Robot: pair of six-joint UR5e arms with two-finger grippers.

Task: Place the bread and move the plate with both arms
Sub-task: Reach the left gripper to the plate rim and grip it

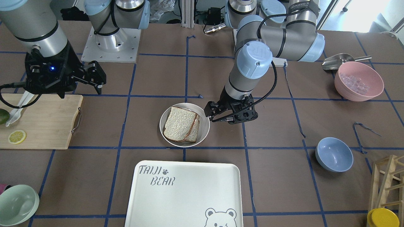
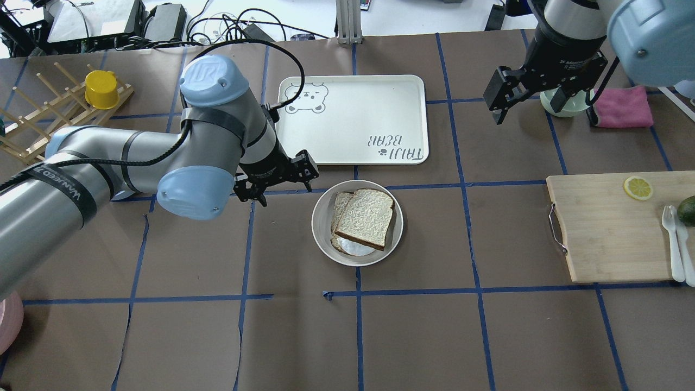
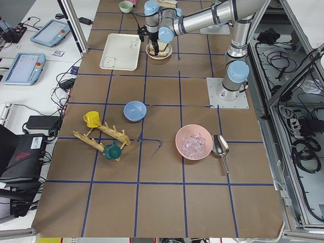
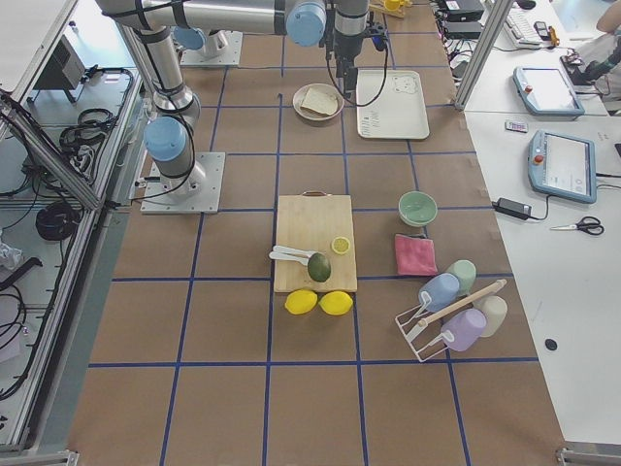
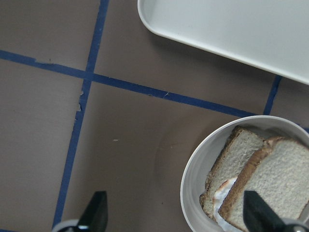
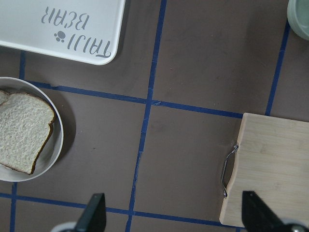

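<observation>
The bread (image 2: pixel 367 216), a large pale slice with a dark crust, lies on the small round plate (image 2: pixel 321 224). It partly covers a smaller slice with fried egg (image 2: pixel 353 247). Bread (image 1: pixel 179 122) and plate (image 1: pixel 204 123) sit at mid-table, just before the tray. My left gripper (image 2: pixel 285 183) hovers open and empty beside the plate's left rim. The left wrist view shows its fingertips (image 5: pixel 96 209) wide apart, with the plate (image 5: pixel 192 180) and bread (image 5: pixel 285 180) at lower right. My right gripper (image 2: pixel 543 106) is open and empty, high, far right of the plate. It sees the bread (image 6: pixel 21 130) at left.
The white bear-print tray (image 2: pixel 353 119) lies just beyond the plate. A wooden cutting board (image 2: pixel 613 228) with a lemon slice, avocado and cutlery is at the right. A pink bowl (image 1: pixel 359 81), a blue bowl (image 1: pixel 334 154), a green bowl (image 1: pixel 17 205) and a wooden rack (image 2: pixel 49 114) stand around.
</observation>
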